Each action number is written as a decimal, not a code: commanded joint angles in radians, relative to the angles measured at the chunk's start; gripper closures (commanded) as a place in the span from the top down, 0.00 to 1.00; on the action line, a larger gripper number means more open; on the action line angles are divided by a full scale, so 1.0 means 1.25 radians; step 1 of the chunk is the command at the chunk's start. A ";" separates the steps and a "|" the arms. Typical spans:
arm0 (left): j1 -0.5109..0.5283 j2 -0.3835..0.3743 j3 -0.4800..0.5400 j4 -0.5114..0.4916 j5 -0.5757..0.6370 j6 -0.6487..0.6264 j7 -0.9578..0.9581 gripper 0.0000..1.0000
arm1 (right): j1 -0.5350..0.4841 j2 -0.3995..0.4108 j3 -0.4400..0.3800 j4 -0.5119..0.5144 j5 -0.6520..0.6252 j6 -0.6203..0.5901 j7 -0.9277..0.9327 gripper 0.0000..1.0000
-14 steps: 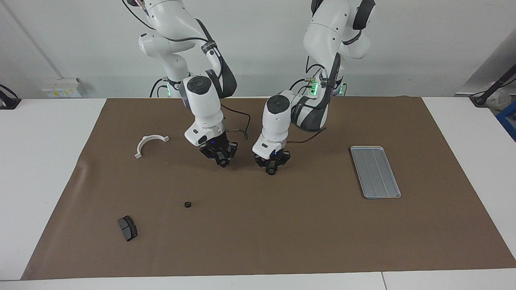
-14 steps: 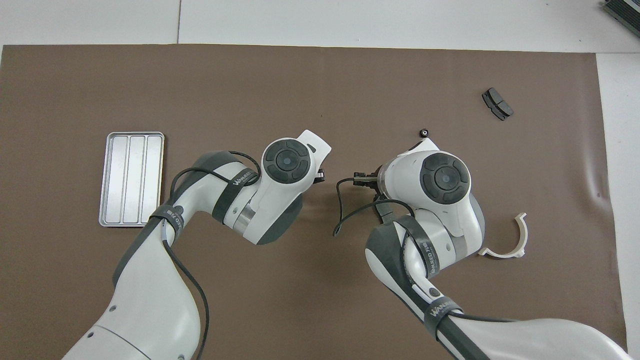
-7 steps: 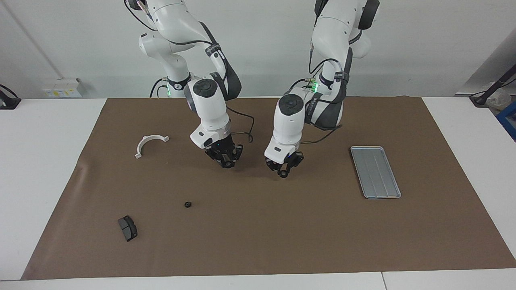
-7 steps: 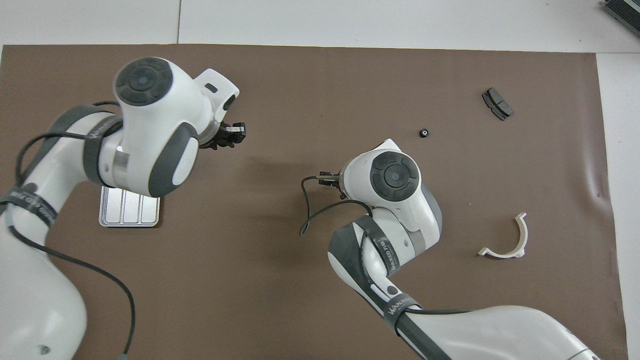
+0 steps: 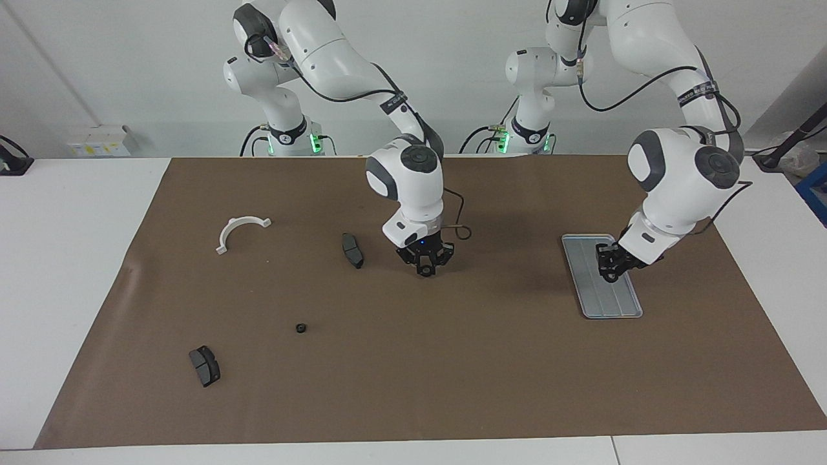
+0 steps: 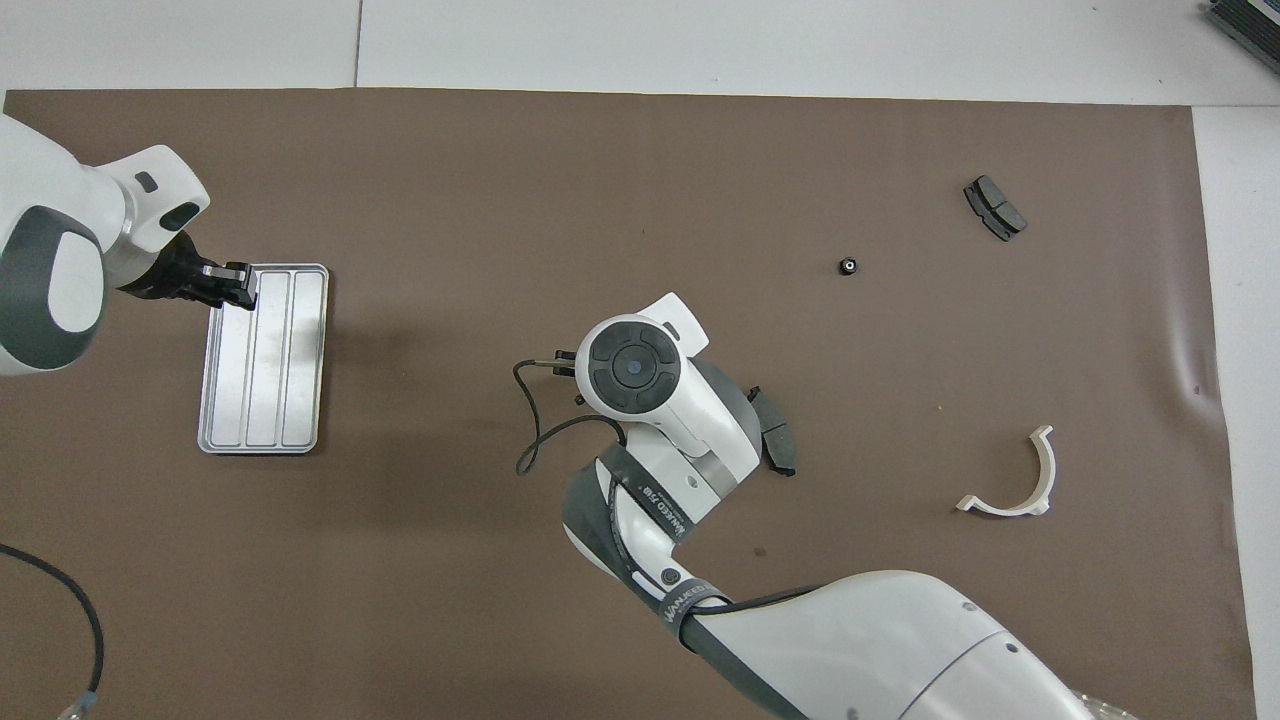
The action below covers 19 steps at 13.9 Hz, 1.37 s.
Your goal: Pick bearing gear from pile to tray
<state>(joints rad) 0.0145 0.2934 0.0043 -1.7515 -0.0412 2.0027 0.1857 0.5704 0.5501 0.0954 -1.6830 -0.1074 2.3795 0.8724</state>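
The left gripper [image 5: 610, 268] has swung from beside the moving right gripper [image 5: 425, 266] to over the grooved silver-grey metal tray [image 5: 617, 303], likely for a drop-off; I cannot tell either's fingers' state.

— Tray [image 5: 610, 303] position?
— Under the left claw [image 5: 608, 274], at that arm's end of the worktop.
— Parts?
— One pad [image 5: 352, 250] beside the right claw [image 5: 424, 269]; ring [image 5: 300, 328], second pad [image 5: 205, 365] and bracket [image 5: 238, 230] toward the right arm's end.
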 commanded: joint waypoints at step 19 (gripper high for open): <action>-0.005 -0.017 -0.007 -0.183 -0.012 0.237 0.063 1.00 | -0.321 -0.043 -0.003 -0.041 -0.031 0.055 -0.403 1.00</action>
<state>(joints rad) 0.0244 0.2777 -0.0160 -1.9898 -0.0416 2.3078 0.2523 0.1920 0.4960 0.0769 -1.6928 -0.1436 2.3877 0.4098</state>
